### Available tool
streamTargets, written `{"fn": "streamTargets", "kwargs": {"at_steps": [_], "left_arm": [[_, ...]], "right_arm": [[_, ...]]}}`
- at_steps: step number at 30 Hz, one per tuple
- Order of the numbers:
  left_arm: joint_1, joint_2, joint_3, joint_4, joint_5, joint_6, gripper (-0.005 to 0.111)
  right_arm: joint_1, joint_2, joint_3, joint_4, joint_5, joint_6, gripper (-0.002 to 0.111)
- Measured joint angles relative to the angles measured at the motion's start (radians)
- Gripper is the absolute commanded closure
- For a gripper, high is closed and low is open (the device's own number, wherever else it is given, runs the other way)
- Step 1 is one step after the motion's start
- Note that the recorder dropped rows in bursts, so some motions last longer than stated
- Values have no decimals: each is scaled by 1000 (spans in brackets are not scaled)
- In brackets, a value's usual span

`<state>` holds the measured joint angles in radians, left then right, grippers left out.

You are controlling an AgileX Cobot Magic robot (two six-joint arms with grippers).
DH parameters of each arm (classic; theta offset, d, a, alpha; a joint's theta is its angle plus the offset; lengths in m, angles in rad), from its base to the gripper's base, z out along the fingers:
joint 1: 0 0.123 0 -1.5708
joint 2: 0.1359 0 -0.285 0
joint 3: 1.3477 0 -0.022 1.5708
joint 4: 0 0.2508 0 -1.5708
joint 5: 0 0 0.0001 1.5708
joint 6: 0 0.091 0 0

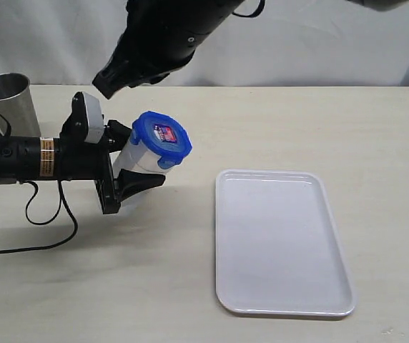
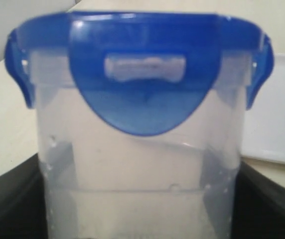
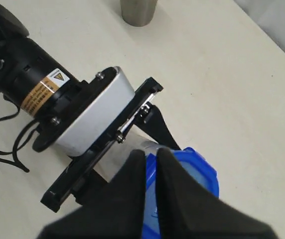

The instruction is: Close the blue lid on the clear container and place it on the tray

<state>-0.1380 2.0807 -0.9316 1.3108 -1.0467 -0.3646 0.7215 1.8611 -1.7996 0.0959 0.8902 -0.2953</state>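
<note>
The tray (image 1: 283, 286) lies nearest on the table (image 1: 154, 286). Left of the tray and well apart from it, the left gripper (image 1: 131, 163) has its fingers clamped on the clear container (image 2: 142, 174), held off the table and tilted, top leaning toward the tray. The blue lid (image 1: 161, 134) sits on it; the 3 flaps in view look folded down. Farther from the tray, the right gripper (image 3: 151, 154) hovers above, fingers drawn nearly together on nothing. Closing seems not yet done. Next, probably: bring the right gripper down onto the lid.
</note>
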Motion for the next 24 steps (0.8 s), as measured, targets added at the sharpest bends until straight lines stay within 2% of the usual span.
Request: {"fn": "streamTargets", "kwargs": {"at_steps": [9, 24], "left_arm": [[0, 0, 0, 6, -27, 19, 107], [0, 6, 0, 18, -94, 23, 107]], "right_arm": [[-10, 11, 194, 1, -117, 0, 104], [1, 26, 206, 26, -157, -31, 104]]}}
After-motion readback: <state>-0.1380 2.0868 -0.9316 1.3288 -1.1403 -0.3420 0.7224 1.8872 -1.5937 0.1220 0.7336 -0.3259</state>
